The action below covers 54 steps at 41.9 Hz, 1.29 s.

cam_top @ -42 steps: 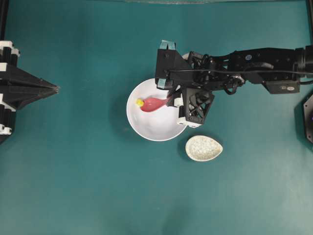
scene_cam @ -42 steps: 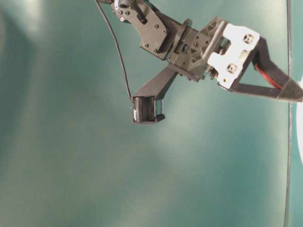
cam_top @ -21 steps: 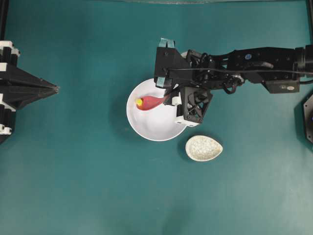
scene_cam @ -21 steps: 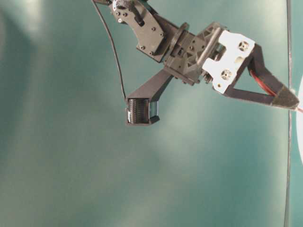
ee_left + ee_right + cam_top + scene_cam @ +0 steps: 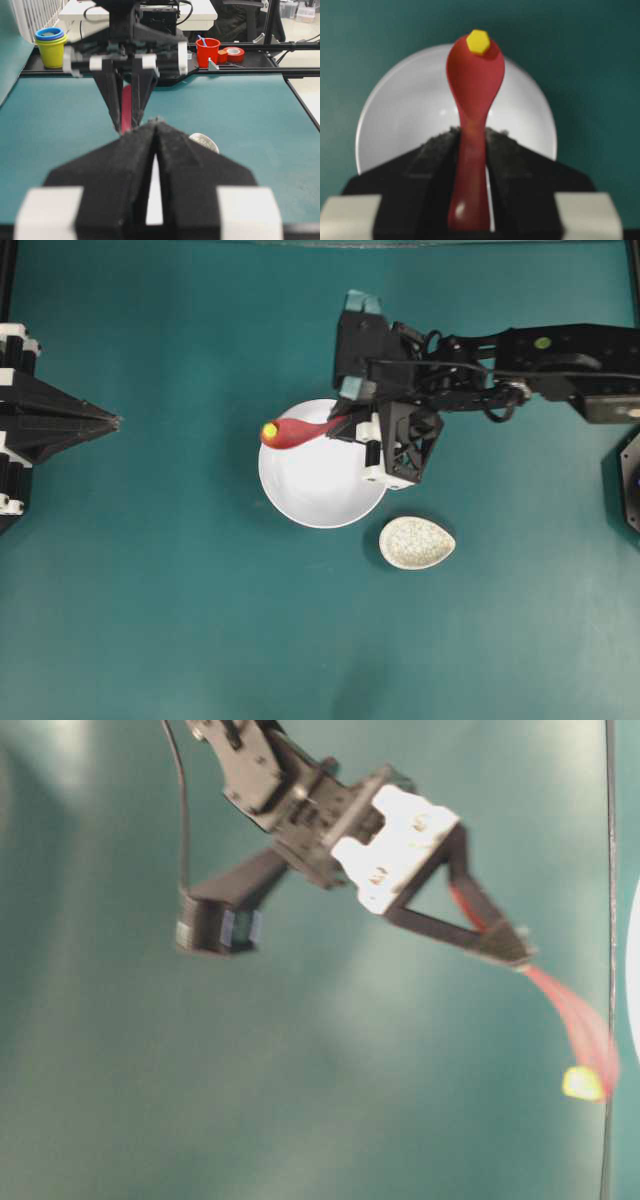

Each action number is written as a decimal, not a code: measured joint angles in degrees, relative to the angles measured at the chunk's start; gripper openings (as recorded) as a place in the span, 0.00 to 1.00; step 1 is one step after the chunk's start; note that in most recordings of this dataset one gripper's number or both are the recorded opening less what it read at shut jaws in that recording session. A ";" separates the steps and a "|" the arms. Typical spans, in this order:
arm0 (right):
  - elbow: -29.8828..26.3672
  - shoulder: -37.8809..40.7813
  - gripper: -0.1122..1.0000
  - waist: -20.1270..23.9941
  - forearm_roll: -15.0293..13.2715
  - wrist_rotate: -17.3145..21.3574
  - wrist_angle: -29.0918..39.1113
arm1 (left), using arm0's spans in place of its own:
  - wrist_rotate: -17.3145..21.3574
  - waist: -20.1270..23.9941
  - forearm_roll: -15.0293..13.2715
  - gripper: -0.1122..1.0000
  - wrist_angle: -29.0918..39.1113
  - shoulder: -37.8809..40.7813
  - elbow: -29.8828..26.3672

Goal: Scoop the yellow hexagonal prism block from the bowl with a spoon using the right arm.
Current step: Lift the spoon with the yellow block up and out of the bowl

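Teal matting covers the whole table (image 5: pixel 150 620), and a white bowl (image 5: pixel 320 495) sits near its middle with a small speckled spoon rest (image 5: pixel 416 543) just beside it, toward the lower right in the overhead view. Reaching in from the right, the right gripper (image 5: pixel 345 425) is clamped on the handle of a red spoon (image 5: pixel 292 433), its two fingers (image 5: pixel 432 165) pressing either side of the handle. The yellow block (image 5: pixel 270 430) lies in the spoon's scoop at its far tip, held over the bowl's upper left rim and clear of the bowl's floor. At the left edge the left gripper (image 5: pixel 112 422) rests well apart from the bowl, its fingers (image 5: pixel 125 165) pressed together at the tips with nothing between them.
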 measured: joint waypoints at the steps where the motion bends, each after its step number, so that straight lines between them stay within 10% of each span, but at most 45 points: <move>1: 0.62 -0.62 0.29 0.00 0.00 -0.26 -1.05 | 0.00 0.00 0.00 0.10 -0.09 0.00 0.00; 21: 14.68 -14.94 0.29 2.64 -0.18 -3.08 -26.02 | 0.00 0.00 0.00 0.10 0.00 0.00 0.00; 54: 16.44 -17.40 0.29 2.64 -0.09 -2.11 -26.46 | 0.00 0.00 0.09 0.10 -0.09 0.00 0.00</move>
